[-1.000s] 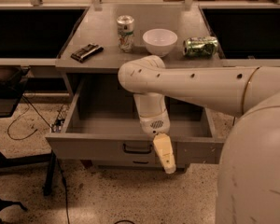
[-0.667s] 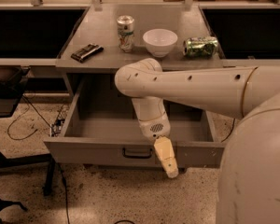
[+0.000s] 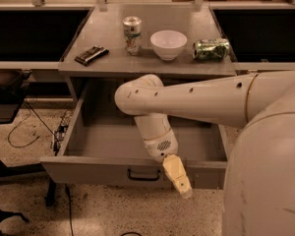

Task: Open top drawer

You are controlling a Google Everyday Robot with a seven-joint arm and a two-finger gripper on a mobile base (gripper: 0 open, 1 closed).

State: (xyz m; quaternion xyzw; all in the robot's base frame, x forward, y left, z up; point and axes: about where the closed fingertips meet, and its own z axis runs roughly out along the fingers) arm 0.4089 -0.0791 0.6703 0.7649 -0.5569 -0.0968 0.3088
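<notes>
The top drawer [image 3: 96, 173] of the grey cabinet stands pulled far out toward the camera. Its grey inside [image 3: 108, 140] shows and holds nothing that I can see. Its small black pull handle [image 3: 143, 175] sits at the middle of the scuffed front. My gripper [image 3: 179, 181] hangs down from the white arm [image 3: 187, 98] over the drawer's front edge, just right of the handle and pointing at the floor. It does not hold the handle.
On the cabinet top [image 3: 108, 67] stand an upright can [image 3: 132, 34], a white bowl [image 3: 168, 44], a green can on its side [image 3: 211, 48] and a flat black object [image 3: 91, 55]. Cables [image 3: 22, 132] lie on the speckled floor at the left.
The drawer has slid further out toward the camera. The gripper has moved the same way with it, staying just right of the handle.
</notes>
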